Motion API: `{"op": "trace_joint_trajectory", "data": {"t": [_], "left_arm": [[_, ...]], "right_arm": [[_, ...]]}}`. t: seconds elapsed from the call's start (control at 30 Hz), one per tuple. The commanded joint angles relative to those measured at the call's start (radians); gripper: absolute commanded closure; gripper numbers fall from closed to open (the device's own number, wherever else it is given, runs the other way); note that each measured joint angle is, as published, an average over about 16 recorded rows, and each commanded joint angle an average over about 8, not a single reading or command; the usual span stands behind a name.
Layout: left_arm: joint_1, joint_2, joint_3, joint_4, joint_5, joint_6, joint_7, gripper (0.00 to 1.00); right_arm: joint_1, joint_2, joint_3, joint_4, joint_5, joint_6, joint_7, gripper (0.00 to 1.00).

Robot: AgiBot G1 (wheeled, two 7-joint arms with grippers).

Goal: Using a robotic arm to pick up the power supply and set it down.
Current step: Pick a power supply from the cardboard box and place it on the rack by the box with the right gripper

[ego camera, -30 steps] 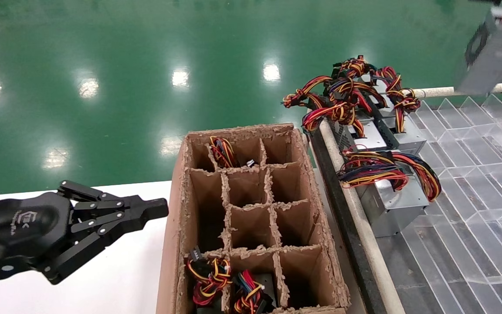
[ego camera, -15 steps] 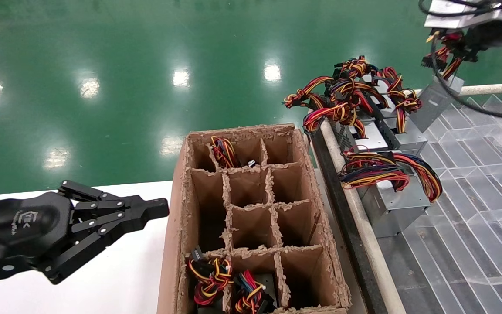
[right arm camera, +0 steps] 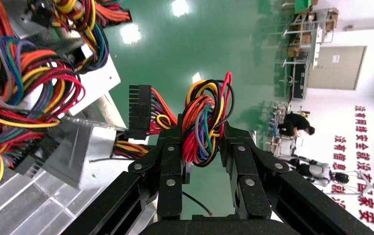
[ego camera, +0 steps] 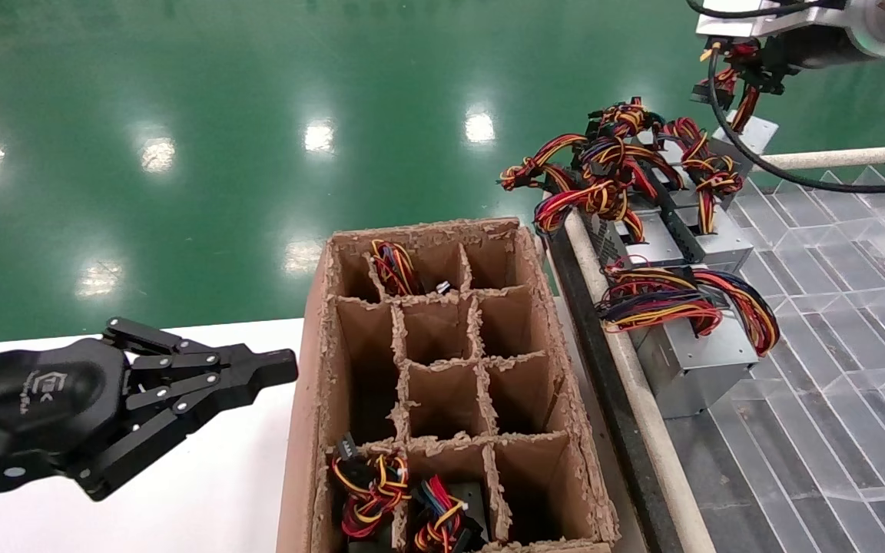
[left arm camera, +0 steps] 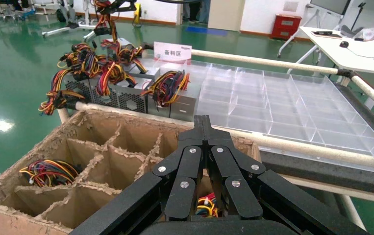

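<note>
Gripping wire bundle of power supply point(ego camera: 754, 132), right gripper point(right arm camera: 202, 142) sits at upper right of head view; silver box hangs tilted just above other supplies point(ego camera: 684, 361) on clear tray point(ego camera: 834, 399). Left gripper point(ego camera: 277, 367), fingers closed on nothing, parked lower left beside cardboard box point(ego camera: 558, 369).
</note>
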Motion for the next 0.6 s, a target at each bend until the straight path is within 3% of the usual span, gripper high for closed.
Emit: {"op": "trace_joint_trajectory", "data": {"t": [0.03, 0.4, 0.6], "left_arm": [[0.000, 0.000, 0.000, 0.000, 0.000, 0.000, 0.000, 1.00], [0.000, 0.000, 0.000, 0.000, 0.000, 0.000, 0.000, 1.00], [0.000, 0.000, 0.000, 0.000, 0.000, 0.000, 0.000, 1.00]], "right_arm": [[0.006, -0.009, 0.004, -0.019, 0.009, 0.004, -0.020, 1.00], [0.004, -0.051, 0.029, -0.095, 0.056, 0.041, -0.084, 1.00], [-0.011, -0.066, 0.018, -0.164, 0.037, 0.122, -0.064, 1.00]]}}
